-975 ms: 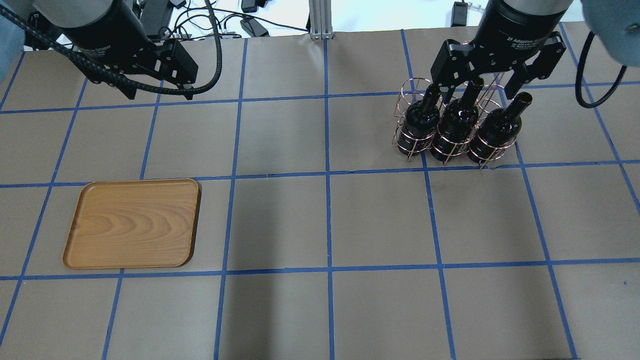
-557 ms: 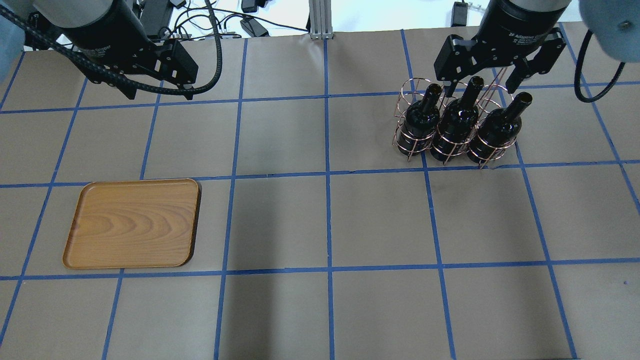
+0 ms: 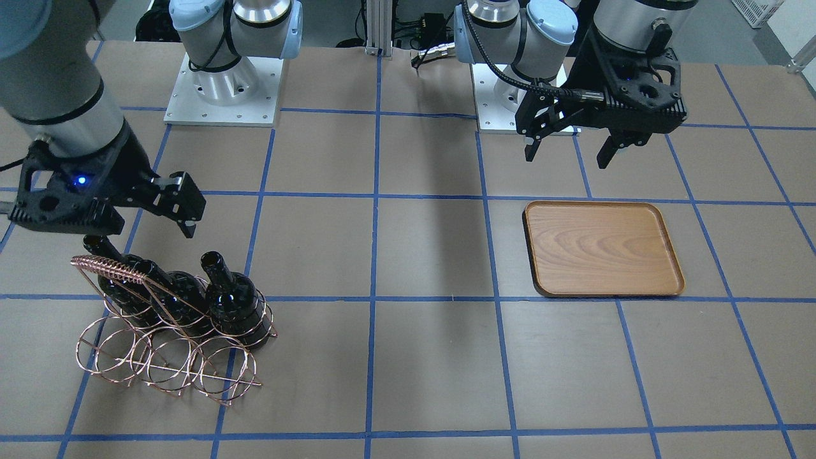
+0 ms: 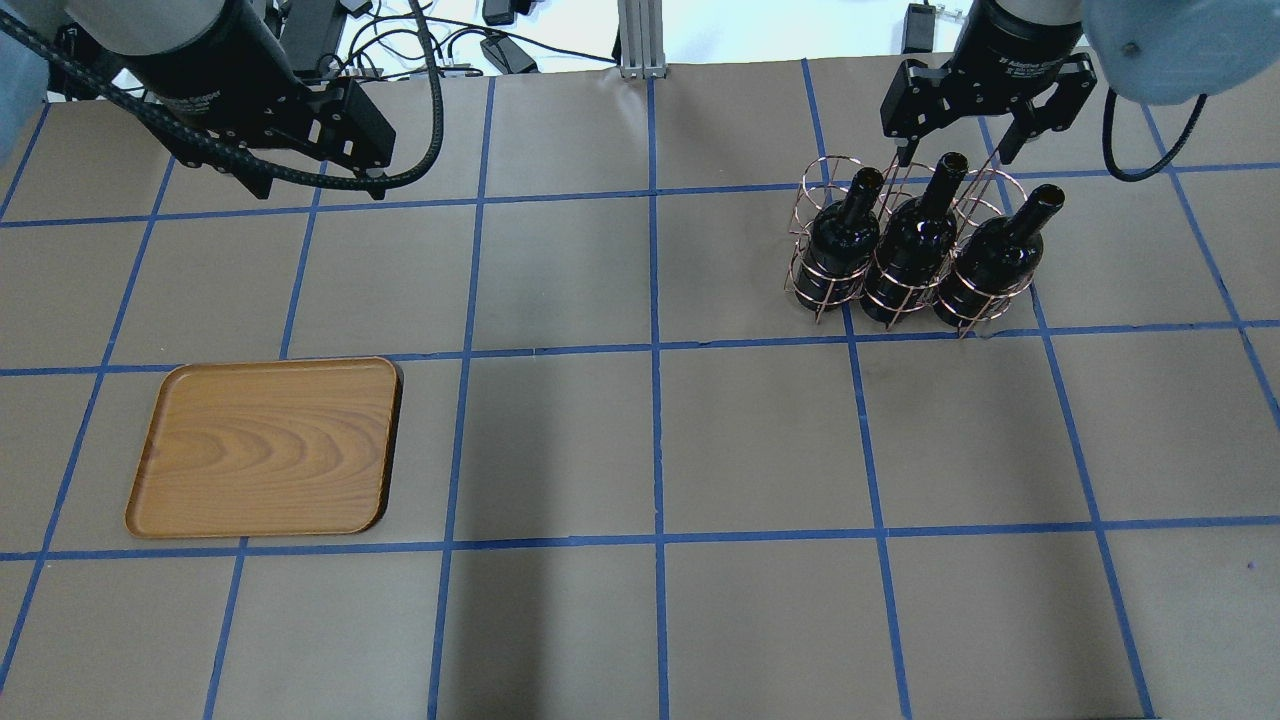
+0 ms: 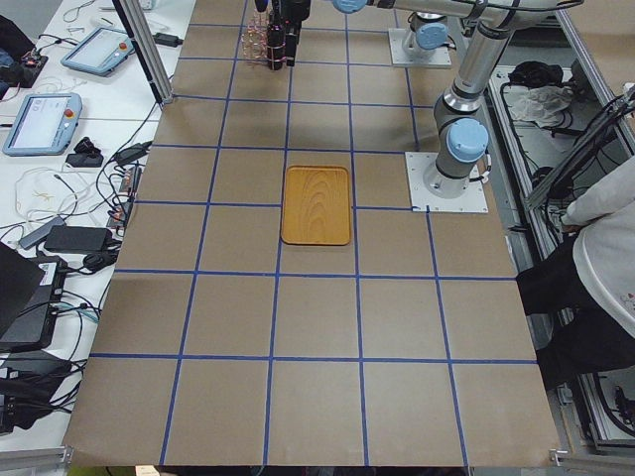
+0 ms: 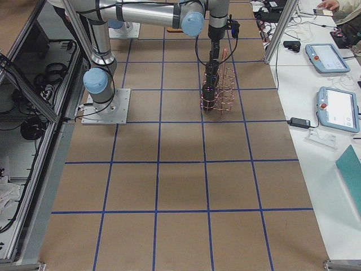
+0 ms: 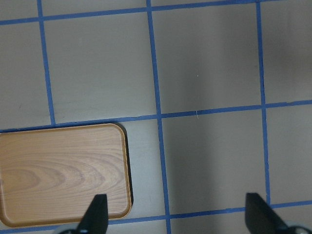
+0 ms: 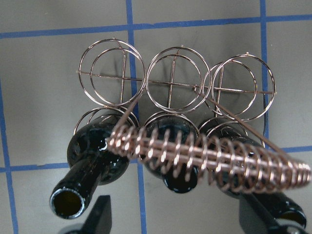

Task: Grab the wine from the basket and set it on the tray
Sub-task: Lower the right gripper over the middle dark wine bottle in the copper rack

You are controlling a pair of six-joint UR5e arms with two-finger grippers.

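- Hovering over the basket (image 8: pixel 209 153), the right claw (image 4: pixel 955 152) is spread wide and grips nothing, centred above the middle neck.
- Three wine bottles (image 4: pixel 915 250) stand in the basket's row nearer the robot.
- The tray (image 4: pixel 265 445) lies flat on the tabletop (image 4: pixel 640 450), well apart from the basket.
- The left claw (image 3: pixel 566 156) hangs wide open near the tray, apart from it.

A copper coil-wrapped handle (image 8: pixel 209 153) hides the neck of the middle glossy black wine bottle (image 8: pixel 178 184); the left wrist view crops the light-brown wooden tray (image 7: pixel 58 170).
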